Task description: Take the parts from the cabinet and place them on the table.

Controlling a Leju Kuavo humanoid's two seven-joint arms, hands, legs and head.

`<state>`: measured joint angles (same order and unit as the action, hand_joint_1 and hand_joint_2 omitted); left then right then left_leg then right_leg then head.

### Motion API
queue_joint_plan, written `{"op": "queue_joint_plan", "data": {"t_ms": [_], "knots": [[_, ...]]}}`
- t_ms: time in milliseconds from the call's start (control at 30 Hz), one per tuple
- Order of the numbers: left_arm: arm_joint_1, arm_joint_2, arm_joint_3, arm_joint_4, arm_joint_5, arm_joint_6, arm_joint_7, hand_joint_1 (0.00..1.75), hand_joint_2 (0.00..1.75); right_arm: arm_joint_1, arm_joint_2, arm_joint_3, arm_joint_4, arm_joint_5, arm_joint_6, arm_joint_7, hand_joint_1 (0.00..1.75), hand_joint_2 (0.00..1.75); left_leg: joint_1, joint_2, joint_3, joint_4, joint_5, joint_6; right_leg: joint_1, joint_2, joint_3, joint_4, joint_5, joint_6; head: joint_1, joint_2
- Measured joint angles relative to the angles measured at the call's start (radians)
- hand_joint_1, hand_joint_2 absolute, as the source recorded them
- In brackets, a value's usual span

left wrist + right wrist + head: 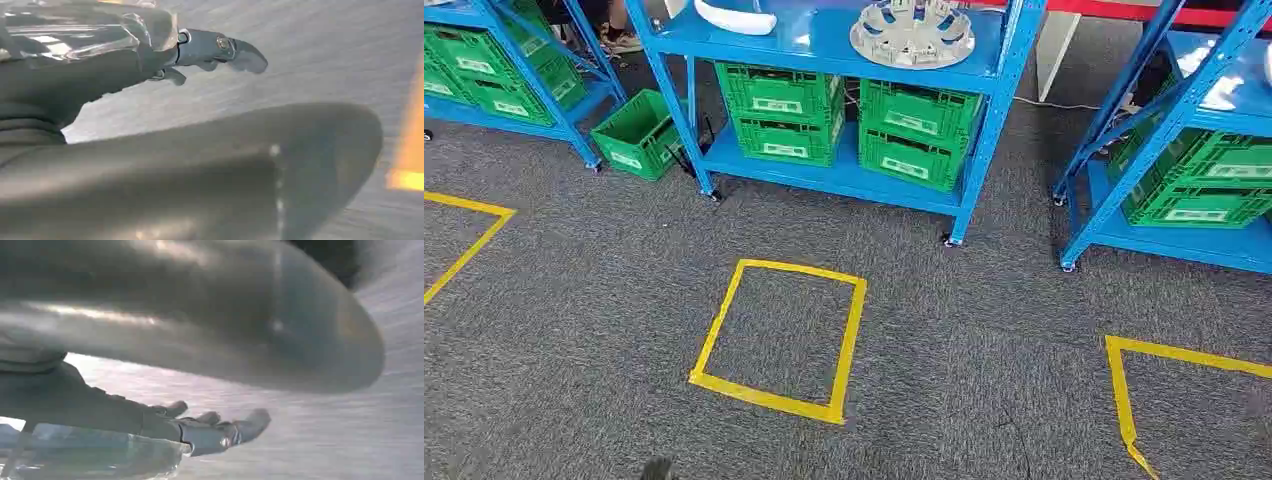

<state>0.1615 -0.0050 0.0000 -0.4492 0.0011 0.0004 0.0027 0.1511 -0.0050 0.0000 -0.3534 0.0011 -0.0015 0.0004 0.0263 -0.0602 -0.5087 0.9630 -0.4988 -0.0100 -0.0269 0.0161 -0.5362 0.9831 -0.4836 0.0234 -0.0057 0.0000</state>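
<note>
A round silver-white wheel-shaped part (912, 32) lies on the upper shelf of the middle blue cabinet (984, 130). A white curved part (734, 18) lies to its left on the same shelf. My left hand (100, 75) hangs over grey carpet with its fingers (220, 50) stretched out and nothing in it. In the right wrist view my right hand (100, 405) hangs the same way, fingers (220, 432) extended and apart, holding nothing.
Green crates (844, 125) fill the cabinet's lower shelf, and one more crate (636, 135) stands on the floor to its left. Blue racks with crates stand at the left (484, 70) and right (1194, 180). A yellow tape square (779, 338) marks the carpet in front.
</note>
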Motion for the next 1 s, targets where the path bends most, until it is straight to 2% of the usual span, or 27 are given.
{"op": "queue_joint_plan", "data": {"t_ms": [33, 67, 100, 133, 167, 200, 233, 267, 333, 367, 400, 500, 533, 567, 600, 633, 667, 700, 733, 767, 800, 833, 867, 900, 933, 1000], "knots": [[0.031, -0.001, 0.0, 0.037, 0.0, 0.0, 0.0, 0.0, 0.0, -0.029, 0.004, 0.0, -0.039, 0.0, 0.0, 0.0, 0.0, 0.0, 0.005, 0.007, -0.001, 0.009, -0.005, -0.006, -0.009, 0.001, 0.002, -0.002, 0.003, -0.008, -0.001, 0.0], [0.061, -0.002, -0.001, 0.077, 0.0, 0.0, 0.0, 0.0, 0.0, -0.058, 0.004, 0.0, -0.081, 0.0, 0.0, 0.0, 0.0, 0.0, 0.004, 0.032, -0.019, 0.05, -0.03, -0.008, -0.007, 0.002, 0.005, -0.002, 0.001, -0.015, -0.003, 0.0], [0.084, 0.0, -0.001, 0.116, 0.0, 0.0, 0.0, 0.0, 0.0, -0.081, 0.004, 0.0, -0.119, 0.0, 0.0, 0.0, 0.0, 0.0, 0.004, 0.044, -0.056, 0.121, -0.069, -0.01, -0.004, 0.002, 0.007, -0.002, -0.001, -0.019, -0.002, 0.0], [0.108, 0.002, 0.0, 0.147, 0.0, 0.0, 0.0, 0.0, 0.0, -0.105, 0.004, 0.0, -0.147, 0.0, 0.0, 0.0, 0.0, 0.0, 0.004, 0.048, -0.107, 0.215, -0.112, -0.013, -0.001, 0.002, 0.007, -0.002, -0.003, -0.022, -0.003, 0.0], [0.128, 0.005, 0.0, 0.177, 0.0, 0.0, 0.0, 0.0, 0.0, -0.125, 0.003, 0.0, -0.176, 0.0, 0.0, 0.0, 0.0, 0.0, 0.004, 0.048, -0.156, 0.301, -0.142, -0.014, 0.003, 0.003, 0.008, -0.001, -0.005, -0.024, -0.002, 0.0], [0.144, 0.007, 0.0, 0.2, 0.0, 0.0, 0.0, 0.0, 0.0, -0.138, 0.002, 0.0, -0.197, 0.0, 0.0, 0.0, 0.0, 0.0, 0.004, 0.049, -0.187, 0.349, -0.147, -0.013, 0.005, 0.004, 0.009, -0.001, -0.006, -0.026, -0.002, 0.0], [0.156, 0.008, 0.0, 0.214, 0.0, 0.0, 0.0, 0.0, 0.0, -0.143, 0.002, 0.0, -0.211, 0.0, 0.0, 0.0, 0.0, 0.0, 0.004, 0.049, -0.194, 0.345, -0.127, -0.009, 0.008, 0.006, 0.013, -0.001, -0.009, -0.028, -0.002, 0.0], [0.157, 0.008, 0.0, 0.217, 0.0, 0.0, 0.0, 0.0, 0.0, -0.142, 0.002, 0.0, -0.213, 0.0, 0.0, 0.0, 0.0, 0.0, 0.004, 0.049, -0.176, 0.292, -0.085, -0.004, 0.01, 0.006, 0.018, -0.001, -0.013, -0.028, -0.003, 0.0], [0.131, 0.009, 0.0, 0.206, 0.0, 0.0, -0.001, 0.0, 0.0, -0.121, 0.002, 0.0, -0.206, 0.0, 0.0, 0.0, 0.0, 0.0, -0.001, 0.055, -0.091, 0.101, 0.02, 0.013, 0.012, 0.004, 0.032, -0.002, -0.021, -0.025, -0.002, 0.0], [0.111, 0.01, 0.0, 0.191, 0.0, 0.0, -0.002, 0.0, 0.0, -0.104, 0.004, 0.0, -0.193, 0.0, 0.0, 0.0, 0.0, 0.0, -0.006, 0.064, -0.063, 0.04, 0.032, 0.02, 0.012, 0.0, 0.034, -0.003, -0.024, -0.023, -0.002, 0.0], [0.084, 0.008, 0.0, 0.172, 0.0, 0.0, -0.002, 0.0, 0.0, -0.082, 0.005, 0.0, -0.173, 0.0, 0.0, 0.001, 0.0, 0.0, -0.012, 0.065, -0.05, 0.041, 0.03, 0.02, 0.022, -0.004, 0.027, -0.004, -0.029, -0.015, 0.0, 0.0], [0.009, 0.007, 0.0, 0.09, 0.0, 0.0, -0.005, 0.0, 0.0, -0.005, 0.01, 0.0, -0.096, 0.0, 0.0, 0.003, 0.0, 0.0, -0.021, 0.058, -0.054, 0.04, 0.026, 0.029, 0.015, -0.012, 0.034, -0.011, -0.032, -0.004, -0.002, 0.0], [-0.021, 0.006, 0.0, 0.052, 0.0, 0.0, -0.005, 0.0, 0.0, 0.026, 0.01, 0.0, -0.064, -0.001, 0.0, 0.003, 0.0, 0.0, -0.014, 0.053, -0.042, 0.02, 0.036, 0.039, 0.02, -0.017, 0.041, -0.011, -0.037, 0.003, -0.002, 0.0], [-0.048, 0.004, 0.0, 0.016, 0.0, 0.0, -0.006, 0.0, 0.0, 0.058, 0.006, 0.0, -0.03, -0.001, 0.0, 0.004, 0.0, 0.0, -0.012, 0.048, -0.035, 0.01, 0.04, 0.042, 0.017, -0.016, 0.031, 0.014, -0.046, 0.003, 0.001, 0.0], [-0.08, 0.004, 0.0, -0.019, 0.0, 0.0, -0.006, 0.0, 0.0, 0.085, 0.006, 0.0, 0.005, -0.001, 0.0, 0.004, 0.0, 0.0, -0.011, 0.04, -0.034, 0.008, 0.04, 0.047, 0.018, -0.016, -0.004, 0.077, -0.076, -0.004, 0.002, 0.0], [-0.109, 0.005, 0.0, -0.061, 0.0, 0.0, -0.006, 0.0, 0.0, 0.109, 0.006, 0.0, 0.049, 0.0, 0.0, 0.004, 0.0, 0.0, -0.012, 0.033, -0.034, 0.008, 0.039, 0.049, 0.017, -0.016, -0.051, 0.16, -0.109, -0.01, 0.002, 0.0], [-0.133, 0.005, 0.0, -0.089, 0.0, 0.0, -0.006, 0.0, 0.0, 0.131, 0.004, 0.0, 0.079, -0.001, 0.0, 0.004, 0.0, 0.0, -0.013, 0.023, -0.034, 0.008, 0.038, 0.05, 0.016, -0.016, -0.1, 0.245, -0.139, -0.013, 0.001, 0.0], [-0.149, 0.005, 0.0, -0.111, 0.0, 0.0, -0.006, 0.0, 0.0, 0.153, 0.002, 0.0, 0.1, -0.001, 0.0, 0.005, 0.0, 0.0, -0.014, 0.016, -0.033, 0.009, 0.036, 0.052, 0.015, -0.016, -0.143, 0.313, -0.155, -0.009, 0.001, 0.0], [-0.161, 0.005, 0.0, -0.126, 0.0, 0.0, -0.006, 0.0, 0.0, 0.167, -0.001, 0.0, 0.116, -0.001, 0.0, 0.004, 0.0, 0.0, -0.014, 0.009, -0.03, 0.009, 0.034, 0.051, 0.015, -0.016, -0.161, 0.327, -0.148, 0.0, 0.002, 0.0], [-0.162, 0.005, 0.0, -0.13, 0.0, 0.0, -0.006, 0.0, 0.0, 0.169, -0.003, 0.0, 0.12, -0.001, 0.0, 0.004, 0.0, 0.0, -0.014, 0.006, -0.025, 0.009, 0.03, 0.049, 0.013, -0.016, -0.15, 0.285, -0.119, 0.013, 0.002, 0.0], [-0.154, 0.005, 0.0, -0.129, 0.0, 0.0, -0.006, 0.0, 0.0, 0.16, -0.004, 0.0, 0.12, -0.001, 0.0, 0.004, 0.0, 0.0, -0.014, 0.006, -0.019, 0.009, 0.026, 0.047, 0.011, -0.016, -0.117, 0.204, -0.076, 0.026, 0.002, 0.0], [-0.14, 0.004, 0.0, -0.121, 0.0, 0.0, -0.005, 0.0, 0.0, 0.145, -0.006, 0.0, 0.114, -0.001, 0.0, 0.004, 0.0, 0.0, -0.014, 0.007, -0.012, 0.009, 0.021, 0.043, 0.009, -0.017, -0.072, 0.104, -0.032, 0.035, 0.002, 0.0], [-0.119, 0.003, 0.0, -0.104, 0.0, 0.0, -0.003, 0.0, 0.0, 0.123, -0.007, 0.0, 0.098, -0.001, 0.0, 0.003, 0.0, 0.0, -0.014, 0.012, -0.006, 0.009, 0.016, 0.038, 0.009, -0.017, -0.029, 0.011, 0.0, 0.033, 0.002, 0.0], [-0.095, 0.003, 0.0, -0.084, 0.0, 0.0, -0.003, 0.0, 0.0, 0.097, -0.007, 0.0, 0.079, -0.001, 0.0, 0.002, 0.0, 0.0, -0.023, 0.017, -0.014, 0.013, 0.006, 0.031, 0.015, -0.017, -0.015, 0.003, 0.013, 0.02, 0.002, 0.0], [-0.067, 0.002, 0.0, -0.055, 0.0, 0.0, -0.003, 0.0, 0.0, 0.071, -0.005, 0.0, 0.051, -0.001, 0.0, 0.001, 0.0, 0.0, -0.021, 0.018, -0.011, 0.012, 0.002, 0.027, 0.015, -0.017, -0.013, 0.002, 0.017, 0.006, 0.0, 0.0], [-0.007, -0.001, 0.0, 0.012, 0.0, 0.0, -0.001, 0.0, 0.0, 0.01, -0.004, 0.0, -0.013, -0.001, 0.0, 0.001, 0.0, 0.0, -0.017, 0.024, -0.007, 0.009, 0.001, 0.019, 0.022, -0.014, -0.016, 0.002, 0.015, -0.009, 0.001, 0.0]]}}
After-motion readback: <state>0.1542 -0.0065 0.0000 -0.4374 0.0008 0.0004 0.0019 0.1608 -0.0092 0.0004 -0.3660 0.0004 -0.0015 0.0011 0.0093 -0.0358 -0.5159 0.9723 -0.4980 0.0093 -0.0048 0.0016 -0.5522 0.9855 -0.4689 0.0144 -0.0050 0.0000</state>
